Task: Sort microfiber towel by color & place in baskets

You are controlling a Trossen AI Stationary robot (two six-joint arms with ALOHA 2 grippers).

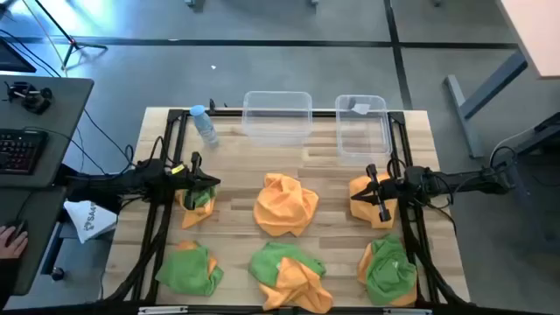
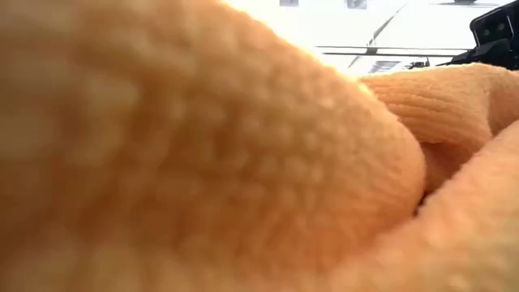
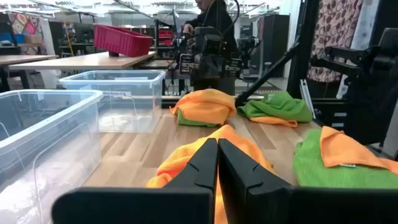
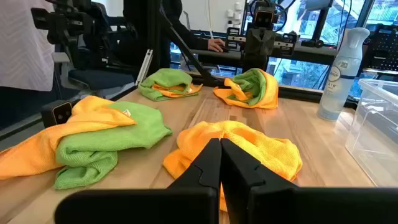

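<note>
Orange towel (image 2: 203,162) filling low view. Both grippers sitting pinched together, empty: left gripper (image 1: 203,183) over left orange-green pile, right gripper (image 1: 381,194) over right pile. Baskets (image 1: 277,115) waiting far side, right arm nearer narrow one (image 1: 361,128).

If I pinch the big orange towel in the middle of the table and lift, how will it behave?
The big orange towel lies crumpled in soft folds, so it will probably droop and unfurl, not hold shape. It looks light. Its fuzzy pile should grip well. It lies close to the green-and-orange pile, but seems separate, so it likely lifts alone.
</note>
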